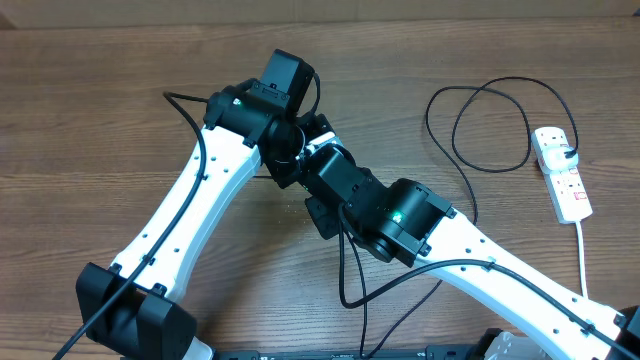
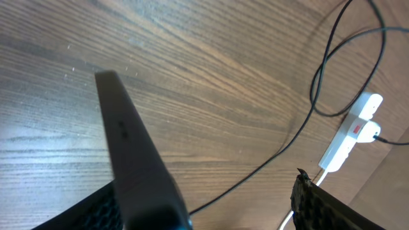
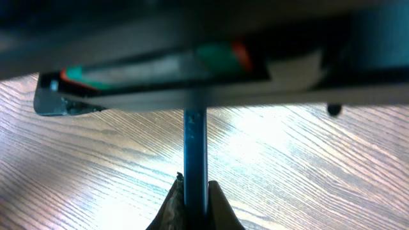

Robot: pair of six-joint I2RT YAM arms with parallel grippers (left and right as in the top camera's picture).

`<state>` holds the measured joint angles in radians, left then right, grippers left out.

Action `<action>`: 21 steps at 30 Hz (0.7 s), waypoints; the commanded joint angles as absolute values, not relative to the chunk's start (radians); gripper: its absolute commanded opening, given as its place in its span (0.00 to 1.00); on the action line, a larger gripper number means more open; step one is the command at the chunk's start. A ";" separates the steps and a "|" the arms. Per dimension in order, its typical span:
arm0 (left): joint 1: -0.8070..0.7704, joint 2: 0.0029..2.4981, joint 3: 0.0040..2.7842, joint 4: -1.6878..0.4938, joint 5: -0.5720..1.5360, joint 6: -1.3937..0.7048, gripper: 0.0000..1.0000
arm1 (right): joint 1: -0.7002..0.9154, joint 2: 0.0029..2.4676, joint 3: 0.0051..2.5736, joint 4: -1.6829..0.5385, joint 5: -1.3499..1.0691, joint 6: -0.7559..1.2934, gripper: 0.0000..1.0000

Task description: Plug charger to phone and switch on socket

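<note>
The right arm's fingers [image 3: 193, 191] are closed tight on the phone [image 3: 195, 153], pinching its thin blue edge so that it stands on edge above the bench [image 1: 100, 100]. This is at mid-bench, where both arms meet and hide the phone from overhead. The left arm's fingers [image 2: 204, 185] are spread wide and grip nothing. The phone's dark side runs up between them, close to the left-hand one, and whether it touches cannot be told. The socket [image 1: 565, 180] lies flat at the far right, well apart from the arms. The charger [image 1: 490, 168] is plugged into the socket's far end and loops leftward over the bench. It then runs near and under the right arm, where its connector tip is hidden.
</note>
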<state>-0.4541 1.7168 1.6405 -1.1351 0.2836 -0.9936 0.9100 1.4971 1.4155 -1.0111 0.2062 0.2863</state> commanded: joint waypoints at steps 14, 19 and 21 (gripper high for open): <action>-0.308 1.695 1.655 -1.061 0.307 -0.991 0.77 | 0.922 1.496 1.427 -0.996 0.131 0.293 0.04; -0.235 1.695 1.655 -1.060 0.303 -0.978 0.80 | 0.893 1.496 1.427 -0.995 0.131 0.319 0.04; -0.201 1.695 1.655 -1.061 0.303 -0.970 0.82 | 0.867 1.497 1.427 -0.994 0.131 0.337 0.04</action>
